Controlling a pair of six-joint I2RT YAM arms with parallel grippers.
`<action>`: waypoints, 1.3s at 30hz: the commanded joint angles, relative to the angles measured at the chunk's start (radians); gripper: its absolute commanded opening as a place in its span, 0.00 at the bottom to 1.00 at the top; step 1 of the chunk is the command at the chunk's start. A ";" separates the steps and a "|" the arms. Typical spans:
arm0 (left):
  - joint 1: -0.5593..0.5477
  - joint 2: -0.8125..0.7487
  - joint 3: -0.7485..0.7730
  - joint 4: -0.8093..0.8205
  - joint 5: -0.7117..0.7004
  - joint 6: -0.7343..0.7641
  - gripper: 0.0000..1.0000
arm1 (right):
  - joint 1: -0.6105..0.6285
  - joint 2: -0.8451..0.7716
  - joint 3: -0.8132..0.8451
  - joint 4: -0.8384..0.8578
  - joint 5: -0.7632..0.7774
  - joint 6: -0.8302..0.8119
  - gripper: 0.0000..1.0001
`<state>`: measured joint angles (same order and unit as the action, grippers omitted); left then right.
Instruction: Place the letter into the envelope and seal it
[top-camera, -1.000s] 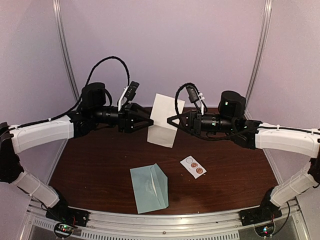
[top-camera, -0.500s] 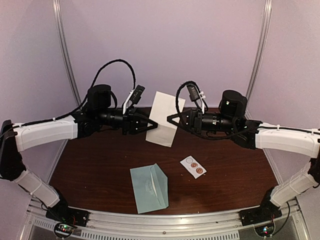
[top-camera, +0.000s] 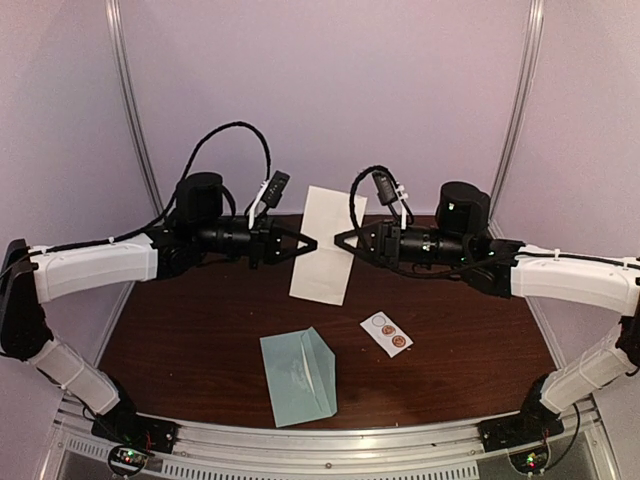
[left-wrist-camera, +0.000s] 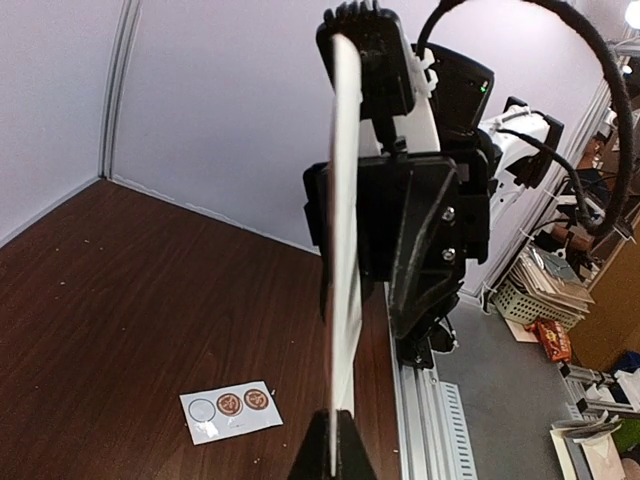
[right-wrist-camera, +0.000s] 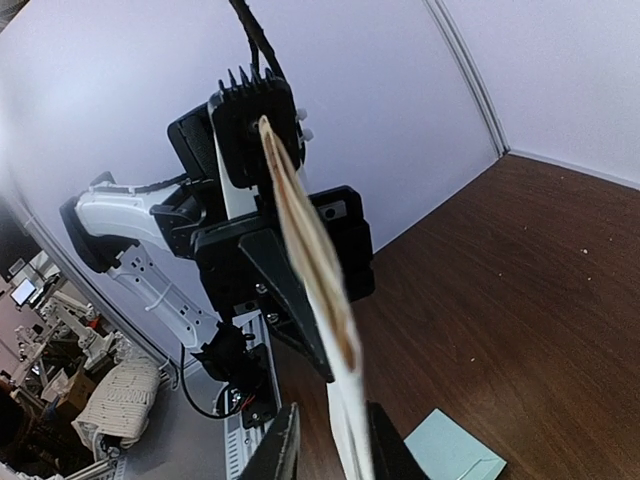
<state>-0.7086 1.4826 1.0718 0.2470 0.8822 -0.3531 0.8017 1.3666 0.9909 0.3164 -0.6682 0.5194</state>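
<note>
Centre-left of the top view: left tool (top-camera: 310, 243), narrowed to a point and pinched on the left edge of the letter (top-camera: 322, 275). In the left wrist view, left tool (left-wrist-camera: 335, 452) at bottom centre, fingers closed on the near edge of the sheet, letter (left-wrist-camera: 345, 250) edge-on as a thin white line up the middle of the frame. Letter upright in the air over the far half of the table (top-camera: 190, 320), between the two tools. Just right of it in the top view, right tool (top-camera: 340, 240), tip at the right edge of the sheet. In the right wrist view, right tool (right-wrist-camera: 330, 450) at bottom centre, one finger on each side of the letter (right-wrist-camera: 310, 250), a dark sliver beside one finger; cannot tell whether gripping or slightly parted. Lower centre of the top view: envelope (top-camera: 298, 375) flat on the table, pointed flap toward the right, well apart from the letter. To its right and a little higher in the frame, sticker strip (top-camera: 386, 333) with round stickers, near the envelope but not touching
</note>
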 joint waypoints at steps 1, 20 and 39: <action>-0.002 -0.049 -0.062 0.142 -0.083 -0.071 0.00 | 0.014 -0.009 -0.024 0.086 0.068 0.029 0.26; -0.001 -0.067 -0.095 0.229 -0.068 -0.149 0.00 | 0.065 0.085 -0.019 0.263 0.083 0.103 0.20; -0.002 -0.277 -0.319 0.373 -0.349 -0.190 0.59 | 0.059 -0.063 -0.056 -0.061 0.309 0.064 0.00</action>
<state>-0.7090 1.3384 0.8978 0.4389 0.6838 -0.4797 0.8646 1.3605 0.9283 0.4362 -0.4606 0.6144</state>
